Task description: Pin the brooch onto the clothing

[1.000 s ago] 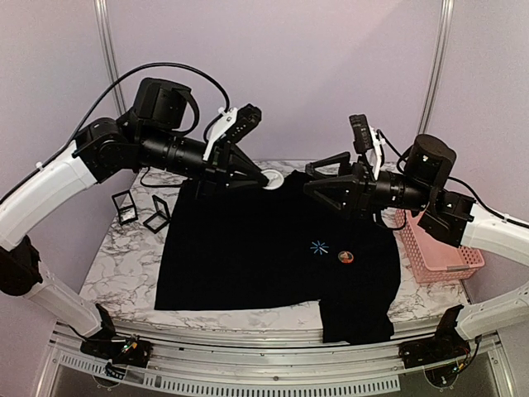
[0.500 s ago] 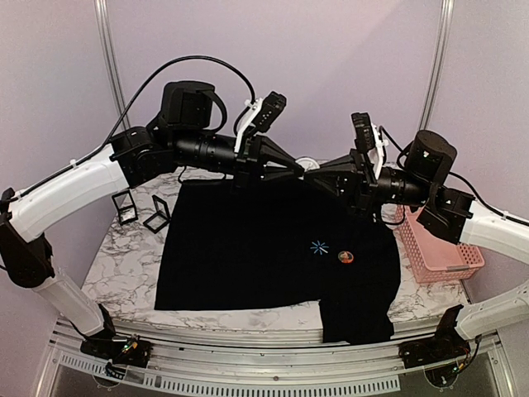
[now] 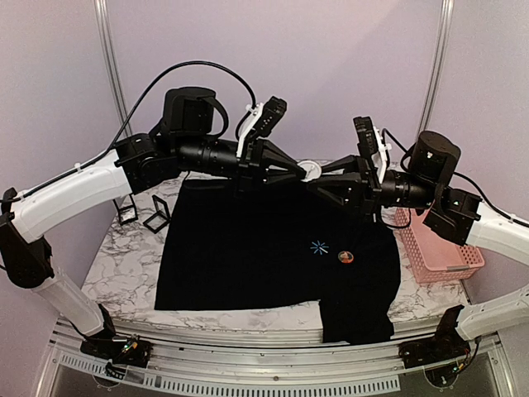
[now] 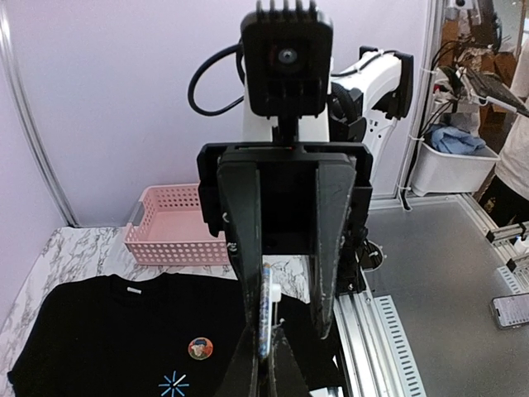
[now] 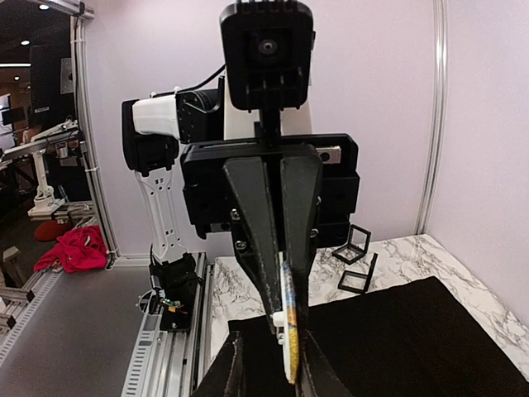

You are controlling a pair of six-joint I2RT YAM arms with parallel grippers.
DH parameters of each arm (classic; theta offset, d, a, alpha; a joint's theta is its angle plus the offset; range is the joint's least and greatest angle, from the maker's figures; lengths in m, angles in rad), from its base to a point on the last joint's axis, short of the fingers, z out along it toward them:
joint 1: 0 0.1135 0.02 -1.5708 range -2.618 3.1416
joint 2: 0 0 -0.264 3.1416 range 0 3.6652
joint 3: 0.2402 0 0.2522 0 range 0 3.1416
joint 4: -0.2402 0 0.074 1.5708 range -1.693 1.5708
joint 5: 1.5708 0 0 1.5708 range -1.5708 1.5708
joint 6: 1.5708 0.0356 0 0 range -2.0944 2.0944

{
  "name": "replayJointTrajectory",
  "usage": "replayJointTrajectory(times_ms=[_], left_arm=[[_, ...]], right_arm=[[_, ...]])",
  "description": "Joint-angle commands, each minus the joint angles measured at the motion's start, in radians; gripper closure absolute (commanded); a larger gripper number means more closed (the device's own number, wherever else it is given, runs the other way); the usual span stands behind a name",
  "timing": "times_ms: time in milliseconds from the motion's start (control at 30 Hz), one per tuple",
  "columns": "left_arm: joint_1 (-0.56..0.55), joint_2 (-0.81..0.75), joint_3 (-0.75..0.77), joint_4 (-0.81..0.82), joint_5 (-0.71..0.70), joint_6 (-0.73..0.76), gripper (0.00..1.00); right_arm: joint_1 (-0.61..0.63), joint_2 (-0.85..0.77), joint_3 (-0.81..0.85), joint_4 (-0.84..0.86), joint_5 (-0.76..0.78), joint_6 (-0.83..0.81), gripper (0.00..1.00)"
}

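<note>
The clothing is a black T-shirt lying flat on the marble table, with a light-blue starburst on its front. Both arms meet in the air above the shirt. My left gripper is shut on the round white brooch, which the wrist views show edge-on. My right gripper faces it, open. Its fingers straddle the brooch, one close beside it and the other apart. A small round orange badge lies on the shirt next to the starburst.
A pink basket stands at the table's right edge. Two small black open frame boxes sit at the back left. One sleeve of the shirt hangs over the front edge.
The left arm has carried the brooch rightward and up to the right gripper. The right gripper's wide-open jaws have narrowed around the brooch.
</note>
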Motion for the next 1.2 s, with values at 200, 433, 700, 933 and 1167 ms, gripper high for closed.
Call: replayJointTrajectory(times_ms=[200,433,700,933,1167], left_arm=[[-0.005,-0.018,-0.016,0.010,0.010,0.032,1.00],[-0.007,-0.027,-0.048,0.001,0.021,0.046,0.79],[0.008,-0.044,-0.044,-0.169,-0.046,0.095,0.52],[-0.040,-0.010,-0.049,-0.213,-0.142,0.101,0.64],[-0.050,-0.006,-0.050,-0.178,-0.144,0.080,0.88]], right_arm=[[-0.014,-0.012,0.000,-0.039,-0.004,-0.016,1.00],[-0.017,-0.014,0.009,-0.071,0.017,-0.017,1.00],[-0.016,-0.003,0.066,-0.415,0.026,-0.271,1.00],[-0.016,0.046,0.145,-0.488,0.031,-0.324,1.00],[-0.016,0.047,0.146,-0.491,0.020,-0.323,1.00]])
